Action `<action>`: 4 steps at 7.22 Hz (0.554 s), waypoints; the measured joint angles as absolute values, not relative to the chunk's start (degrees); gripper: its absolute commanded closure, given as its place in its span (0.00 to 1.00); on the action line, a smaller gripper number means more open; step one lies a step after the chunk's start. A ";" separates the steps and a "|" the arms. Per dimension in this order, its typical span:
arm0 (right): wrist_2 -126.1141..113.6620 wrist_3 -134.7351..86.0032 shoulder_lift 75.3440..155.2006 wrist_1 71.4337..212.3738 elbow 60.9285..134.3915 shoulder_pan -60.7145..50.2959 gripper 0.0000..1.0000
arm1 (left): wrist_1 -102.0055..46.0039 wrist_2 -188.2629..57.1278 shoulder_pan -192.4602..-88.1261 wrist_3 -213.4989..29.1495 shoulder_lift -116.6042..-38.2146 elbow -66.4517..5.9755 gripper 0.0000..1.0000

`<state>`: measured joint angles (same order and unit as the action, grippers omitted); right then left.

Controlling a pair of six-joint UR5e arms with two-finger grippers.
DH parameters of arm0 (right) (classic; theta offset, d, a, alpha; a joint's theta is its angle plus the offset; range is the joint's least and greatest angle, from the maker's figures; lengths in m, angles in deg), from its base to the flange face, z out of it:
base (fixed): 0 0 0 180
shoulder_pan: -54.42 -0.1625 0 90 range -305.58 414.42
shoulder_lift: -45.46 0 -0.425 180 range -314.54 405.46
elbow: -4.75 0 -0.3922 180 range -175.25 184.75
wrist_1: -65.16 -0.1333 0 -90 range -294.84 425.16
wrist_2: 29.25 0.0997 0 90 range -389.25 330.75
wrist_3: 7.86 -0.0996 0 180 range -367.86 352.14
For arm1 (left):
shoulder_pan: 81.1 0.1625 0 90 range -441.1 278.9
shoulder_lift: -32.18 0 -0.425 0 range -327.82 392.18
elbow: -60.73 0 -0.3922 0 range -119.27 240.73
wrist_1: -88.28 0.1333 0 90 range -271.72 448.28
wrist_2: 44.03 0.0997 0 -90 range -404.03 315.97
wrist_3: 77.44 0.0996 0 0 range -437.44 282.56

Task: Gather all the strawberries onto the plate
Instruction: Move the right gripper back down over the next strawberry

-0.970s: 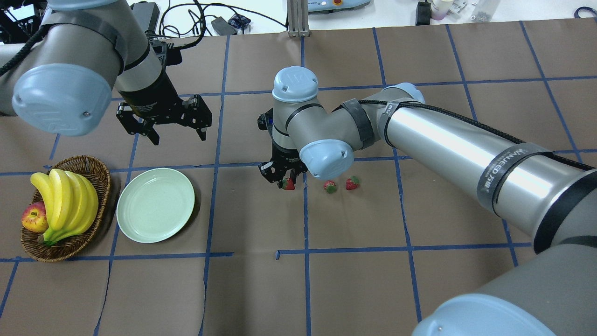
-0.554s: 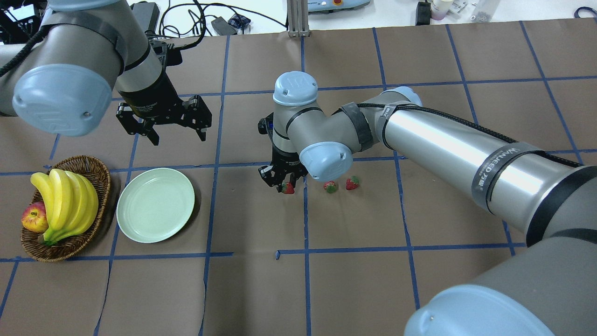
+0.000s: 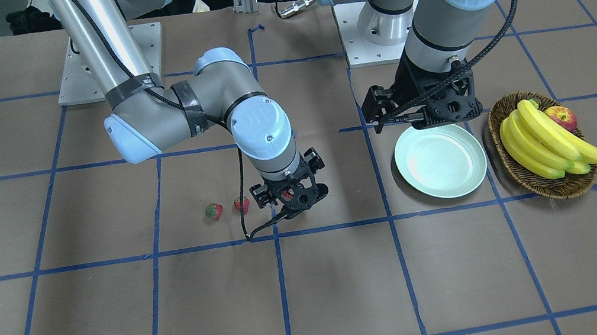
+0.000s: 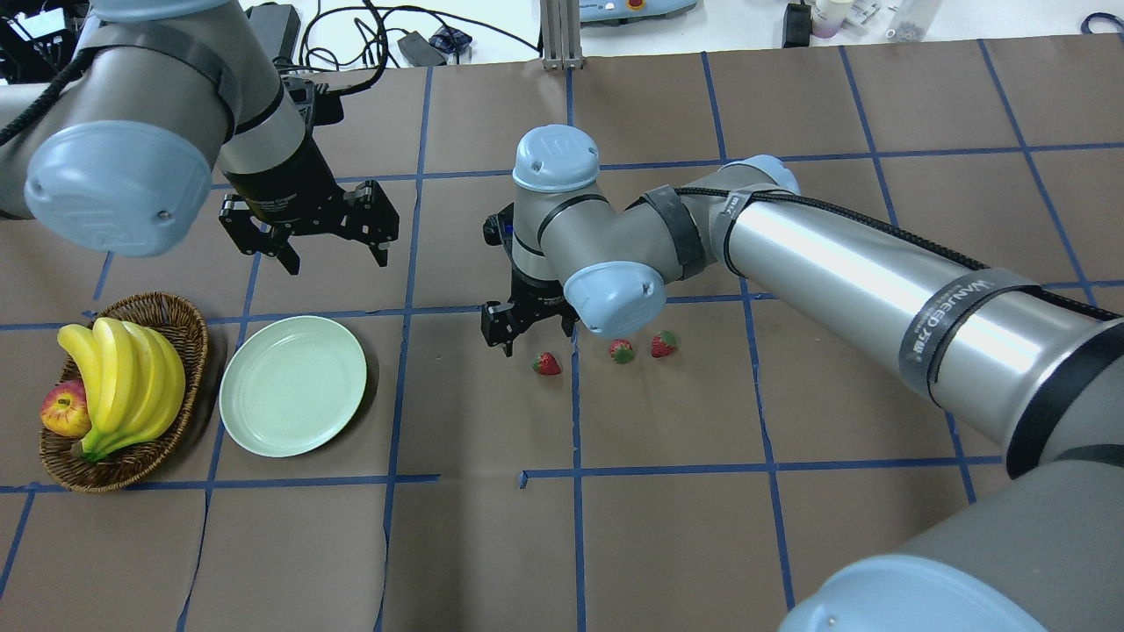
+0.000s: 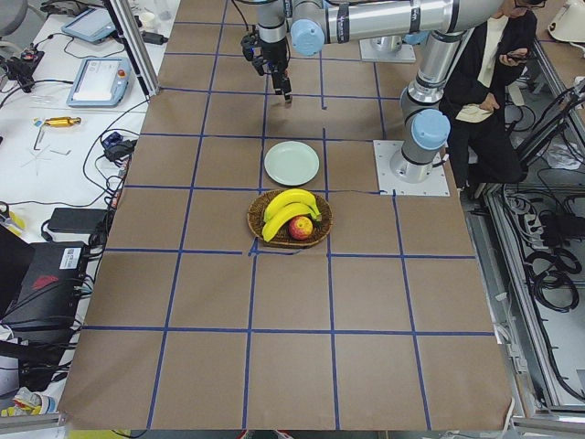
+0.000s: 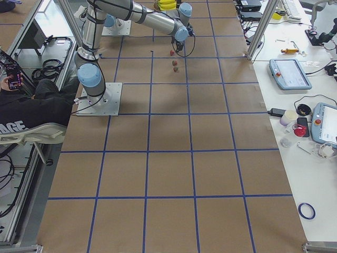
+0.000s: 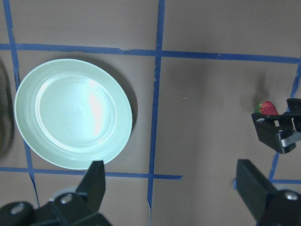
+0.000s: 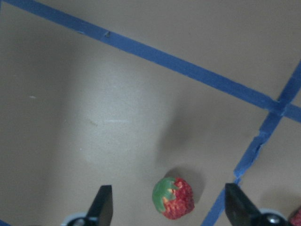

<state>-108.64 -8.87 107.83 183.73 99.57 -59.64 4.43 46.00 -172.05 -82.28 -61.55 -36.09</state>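
Three red strawberries lie on the brown table: one [image 4: 546, 363] almost under my right gripper [image 4: 518, 329], two more [image 4: 622, 351] [image 4: 664, 344] further right. The right gripper is open and empty. In the right wrist view the nearest strawberry [image 8: 173, 197] lies on the table between the spread fingers [image 8: 104, 203]. The mint-green plate [image 4: 292, 386] is empty, at the left. My left gripper [image 4: 307, 237] hangs open and empty above the table behind the plate. The left wrist view shows the plate [image 7: 73, 113] and a strawberry [image 7: 267, 108].
A wicker basket [image 4: 189, 325] with bananas [image 4: 123, 377] and an apple [image 4: 63, 410] stands left of the plate. Blue tape lines cross the brown paper. The right arm's wrist [image 4: 612, 298] hangs over the strawberries. Cables and boxes lie beyond the far edge.
My right gripper, which was down around the nearest strawberry, has opened. The strawberry now lies free on the table, slightly nearer. The left arm has not moved.
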 measured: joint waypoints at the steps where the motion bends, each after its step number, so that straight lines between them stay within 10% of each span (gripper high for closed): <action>1: -111.05 -8.72 110.46 183.42 99.66 -59.36 0.00 | 4.43 46.02 -172.03 -82.28 -61.59 -36.10 0.00; 4: -118.42 -6.13 115.04 179.96 100.22 -55.42 0.00 | 4.39 45.94 -172.06 -82.28 -61.67 -36.12 0.00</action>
<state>-118.42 -6.13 115.04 179.96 100.22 -55.42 4.39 45.94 -172.06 -82.28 -61.67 -36.12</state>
